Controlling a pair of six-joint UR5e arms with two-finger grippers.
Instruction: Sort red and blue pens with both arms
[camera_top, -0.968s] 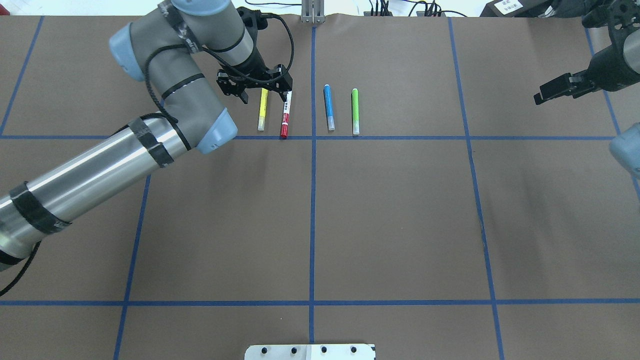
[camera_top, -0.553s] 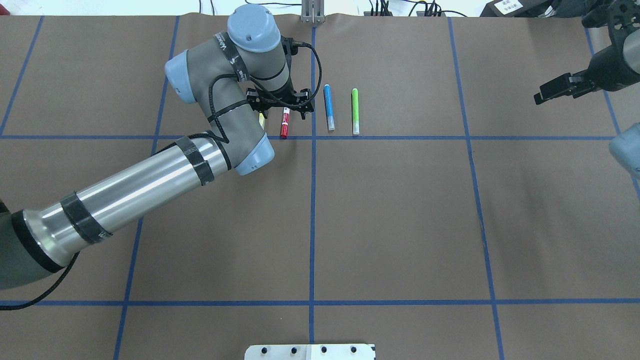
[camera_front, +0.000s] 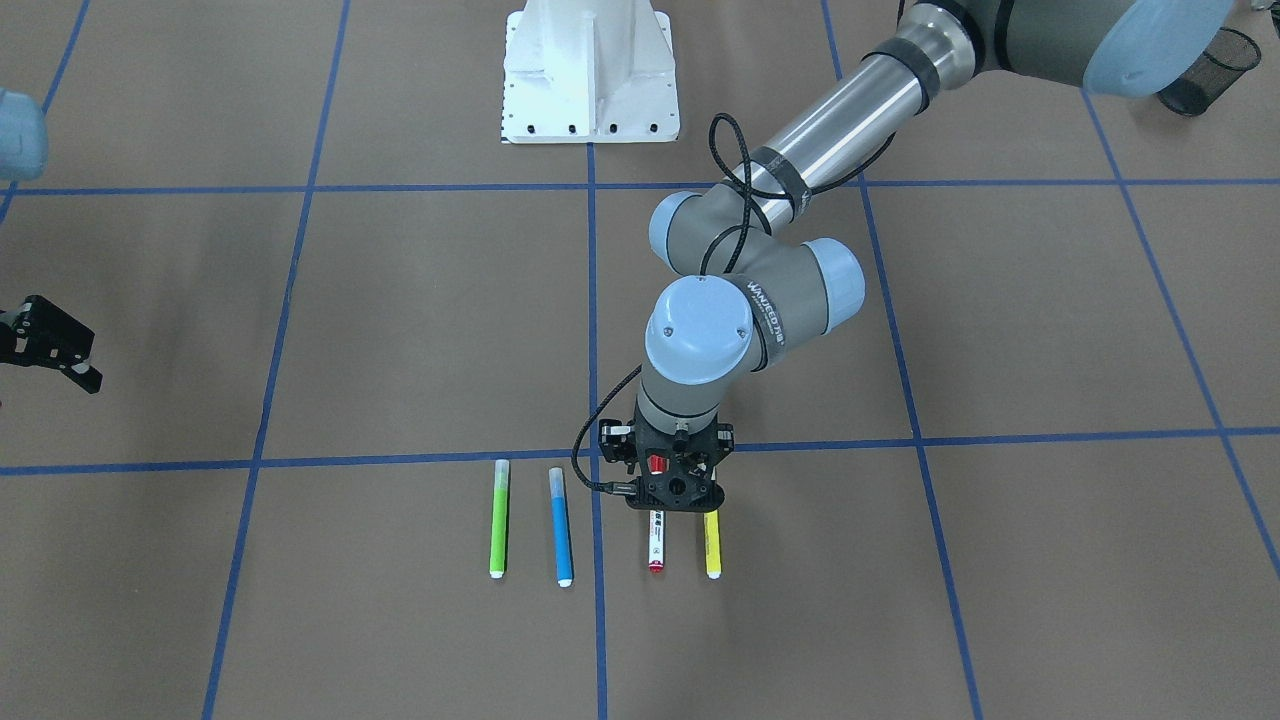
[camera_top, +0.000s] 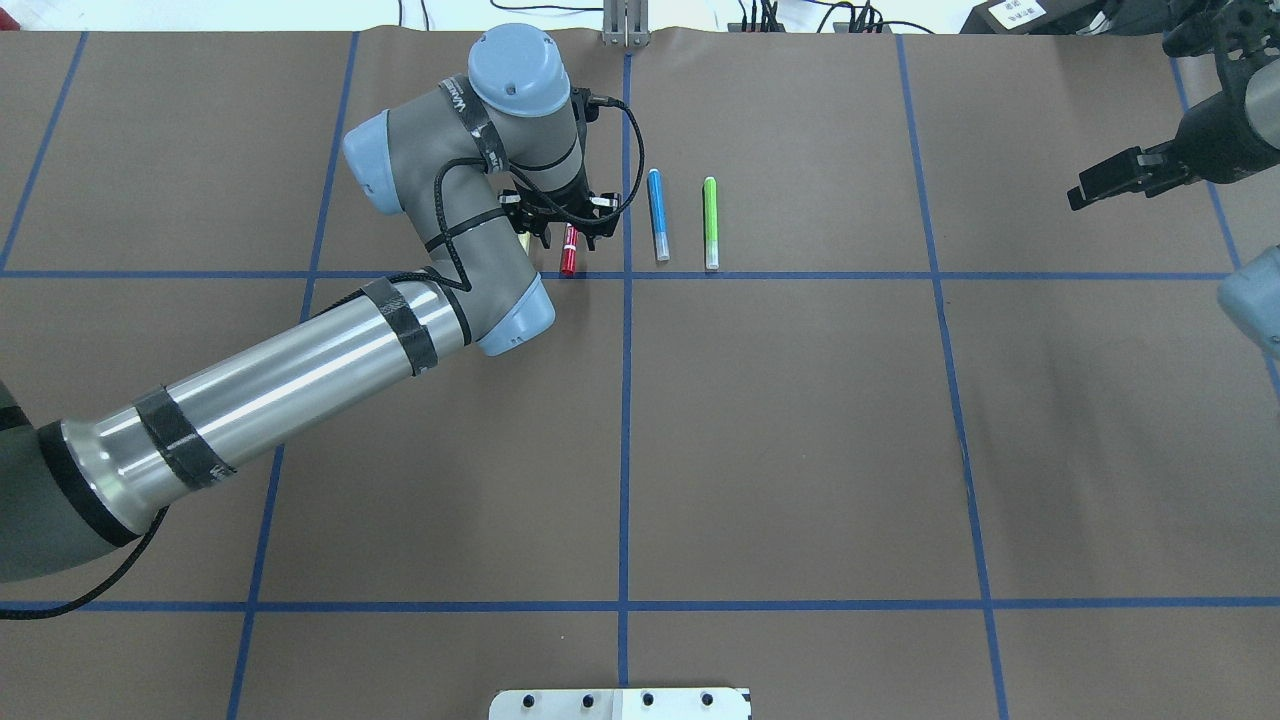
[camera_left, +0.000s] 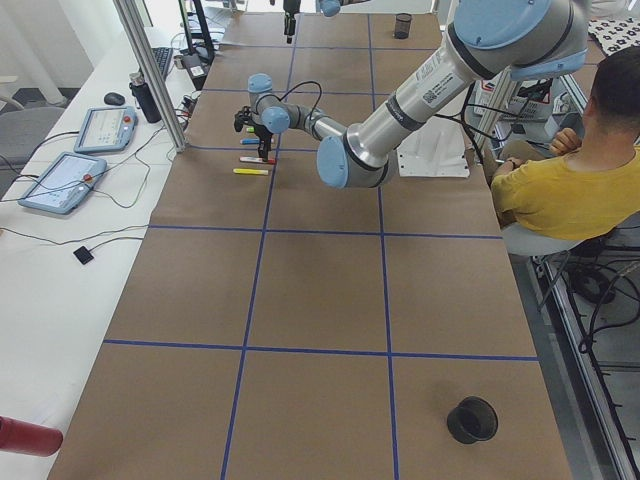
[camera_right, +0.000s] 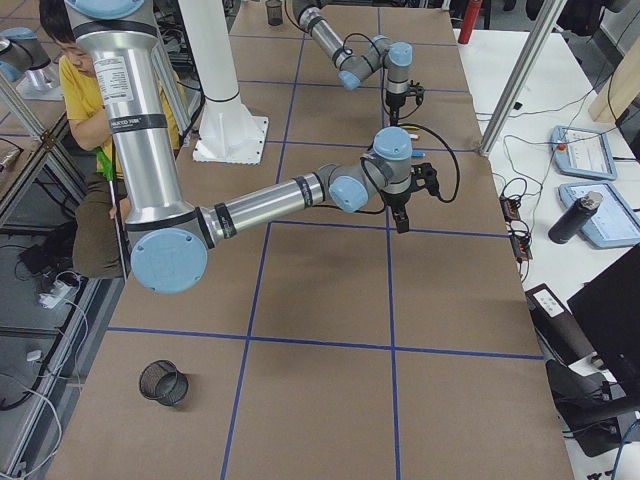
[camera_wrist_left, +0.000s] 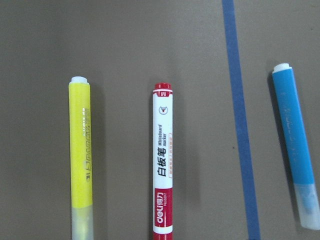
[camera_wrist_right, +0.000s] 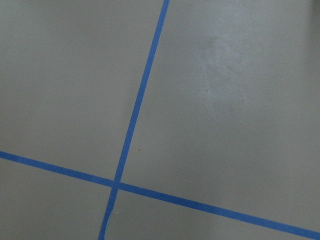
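Left hand hovers over the red pen, seemingly wide; the pen lies on the tabletop between yellow pen and blue pen. Next: descend, close squarely. Right hand: opening cannot be told

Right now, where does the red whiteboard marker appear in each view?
Front-facing: the red whiteboard marker lies lower centre.
Overhead: upper left of centre, only red cap showing.
Exterior left: tiny, upper left.
Exterior right: too small to tell.
Left wrist: centre.
Right wrist: not in it.
Landmark: the blue tape line between it and the blue marker.
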